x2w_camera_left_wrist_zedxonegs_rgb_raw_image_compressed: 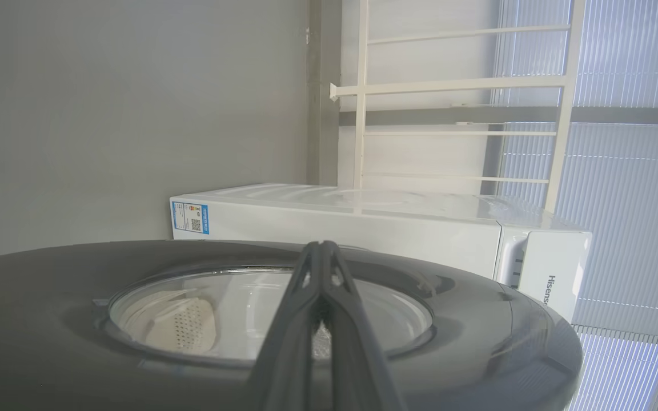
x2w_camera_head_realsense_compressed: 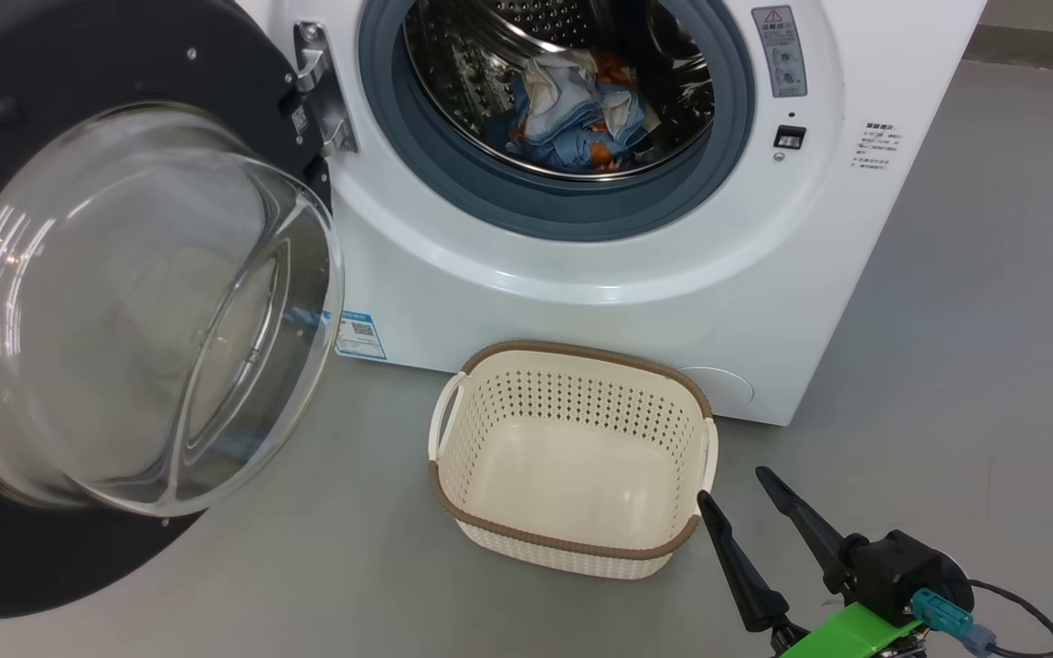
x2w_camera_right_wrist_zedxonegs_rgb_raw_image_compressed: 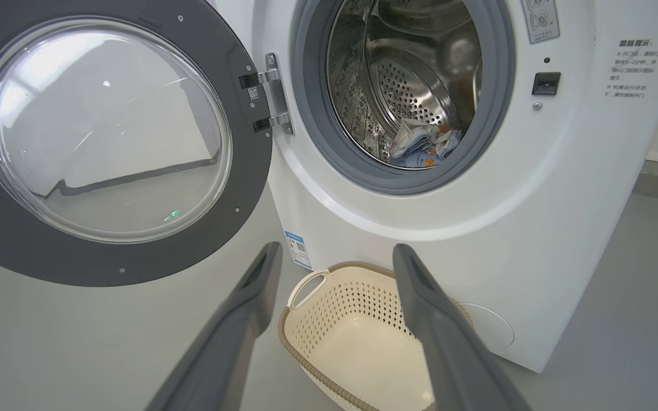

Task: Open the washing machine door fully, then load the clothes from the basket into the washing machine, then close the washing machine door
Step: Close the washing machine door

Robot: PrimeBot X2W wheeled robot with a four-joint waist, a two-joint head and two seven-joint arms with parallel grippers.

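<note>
Blue-and-cream clothes (x2w_camera_head_realsense_compressed: 572, 119) sat in steel drum (x2w_camera_head_realsense_compressed: 481, 64), left wrist view got the door (x2w_camera_left_wrist_zedxonegs_rgb_raw_image_compressed: 49, 297) from outside, left gripper (x2w_camera_left_wrist_zedxonegs_rgb_raw_image_compressed: 321, 246) pressed together, right gripper (x2w_camera_head_realsense_compressed: 732, 485) spread near basket (x2w_camera_head_realsense_compressed: 572, 352), grey floor (x2w_camera_head_realsense_compressed: 947, 366)

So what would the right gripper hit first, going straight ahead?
Probably the white front of the washing machine, just above the basket; depth is unclear, so the right gripper might clip the basket first.
</note>
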